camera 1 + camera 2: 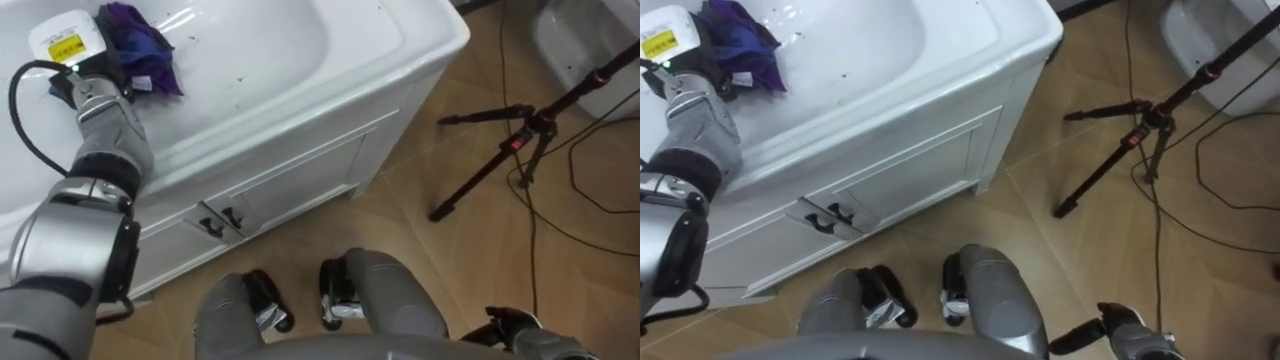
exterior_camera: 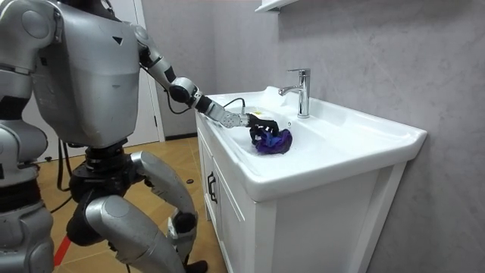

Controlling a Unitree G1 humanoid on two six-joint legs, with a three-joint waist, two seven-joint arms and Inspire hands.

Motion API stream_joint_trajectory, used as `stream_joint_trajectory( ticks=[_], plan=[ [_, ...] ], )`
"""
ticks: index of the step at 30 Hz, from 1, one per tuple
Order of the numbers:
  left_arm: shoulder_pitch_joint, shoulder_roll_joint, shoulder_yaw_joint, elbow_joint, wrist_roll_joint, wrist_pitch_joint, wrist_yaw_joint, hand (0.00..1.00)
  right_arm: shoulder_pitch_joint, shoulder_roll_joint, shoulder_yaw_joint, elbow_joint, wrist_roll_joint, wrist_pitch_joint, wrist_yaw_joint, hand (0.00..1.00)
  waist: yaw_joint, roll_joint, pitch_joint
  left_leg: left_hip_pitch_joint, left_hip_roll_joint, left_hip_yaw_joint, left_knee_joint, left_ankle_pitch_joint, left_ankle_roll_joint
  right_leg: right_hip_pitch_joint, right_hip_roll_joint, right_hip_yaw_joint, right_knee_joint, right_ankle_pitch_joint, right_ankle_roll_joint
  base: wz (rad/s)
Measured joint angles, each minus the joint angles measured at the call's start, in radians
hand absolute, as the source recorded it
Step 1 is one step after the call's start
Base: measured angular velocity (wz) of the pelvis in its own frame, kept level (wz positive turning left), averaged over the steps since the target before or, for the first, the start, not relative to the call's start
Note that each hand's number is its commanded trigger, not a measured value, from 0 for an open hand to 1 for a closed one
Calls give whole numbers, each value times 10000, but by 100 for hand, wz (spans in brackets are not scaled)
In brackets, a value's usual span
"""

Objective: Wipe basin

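1. The robot stands with knees bent at the near end of a white vanity cabinet [image 1: 300,180], its left arm stretched out over the basin [image 1: 300,40].
2. The left hand [image 2: 259,120] sits on top of a purple cloth [image 2: 273,142]. In the room view its dark fingers curl down into the bunched fabric, so I read it as gripping the cloth.
3. The cloth lies inside the bowl, on its left part as the robot looks down, and on the near side of the faucet [image 2: 301,91] (well apart from the spout).
4. The right hand [image 1: 510,323] hangs low at the robot's right side, over the floor. I cannot tell whether it is open or closed.
5. Progress, as a judgement: the wiping looks under way but not far along. The cloth covers 1 small patch at the left of the bowl, and the wide right part of the bowl and the rim lie beyond it.
6. A few small dark specks [image 1: 240,80] show on the white surface to the right of the cloth, so that stretch probably needs a pass. No wet streaks or wiped tracks can be made out, so how much is already clean is unclear.
7. A black tripod [image 1: 500,150] stands on the floor to the right, well away from the work.
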Motion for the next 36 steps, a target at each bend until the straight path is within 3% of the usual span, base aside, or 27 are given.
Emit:
stream_joint_trajectory(
  ticks=[4,10,17,29,36],
  plan=[
    [-347,-240,-85,-3,-527,-54,-63,100,73,-6,-9,29,-35,-23,17,0,-241,21,23,-7,6,44,25,-29,50,-13,-51,-43,5,7,35,2],
    [-397,-237,-471,-377,-619,-236,-296,100,66,-26,-19,134,2,-249,75,0,-255,142,99,-9,30,184,-1,-32,54,-133,-94,-28,2,14,86,-1],
    [-493,-376,-1139,-633,-1015,-797,-390,100,27,-103,-9,165,6,-329,140,0,-408,417,141,111,26,294,-15,-32,55,-134,-73,136,40,7,100,-8],
    [-701,-723,-1163,-656,-1416,-1201,-496,100,-38,-337,98,337,56,-479,320,0,-502,509,188,205,-10,334,-10,-51,92,-80,-193,72,217,-139,169,4],
    [-854,-861,-1327,-707,-2208,-1352,-576,100,-75,-390,84,363,52,-503,335,0,-530,558,201,301,-6,418,-3,-52,102,10,-268,49,276,-206,184,3]
  ],
)
